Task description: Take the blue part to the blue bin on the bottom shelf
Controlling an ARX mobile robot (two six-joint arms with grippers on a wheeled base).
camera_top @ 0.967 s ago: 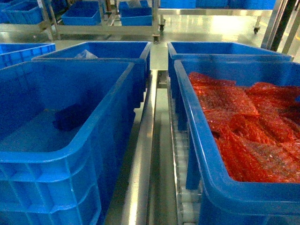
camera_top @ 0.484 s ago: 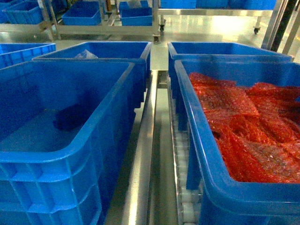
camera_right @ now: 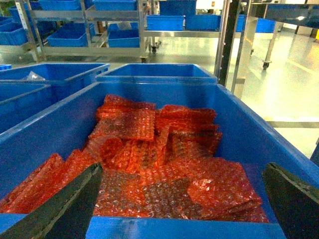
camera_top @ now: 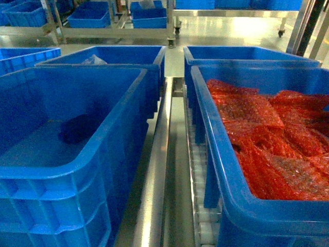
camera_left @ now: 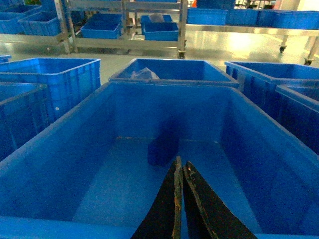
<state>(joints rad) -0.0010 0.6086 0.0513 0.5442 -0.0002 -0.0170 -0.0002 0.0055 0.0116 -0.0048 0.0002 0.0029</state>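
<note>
The blue part (camera_top: 77, 128) lies on the floor of the blue bin (camera_top: 67, 172), the left crate in the head view, which stands on the bottom shelf beside its steel rail (camera_top: 157, 170). In the left wrist view my left gripper (camera_left: 180, 164) is shut with nothing in it, its tips pointing toward the blue part (camera_left: 162, 149) from outside the blue bin (camera_left: 169, 85). My right gripper (camera_right: 183, 169) stands open short of the near rim of the crate of red packets (camera_right: 149, 87). Neither gripper shows in the head view.
The crate with red bubble packets (camera_top: 216, 149) sits to the right on white rollers (camera_top: 198, 170). Two more blue crates (camera_top: 123, 54) stand behind, one holding a clear bag (camera_top: 93, 60). Racks with further crates (camera_top: 149, 18) line the far floor.
</note>
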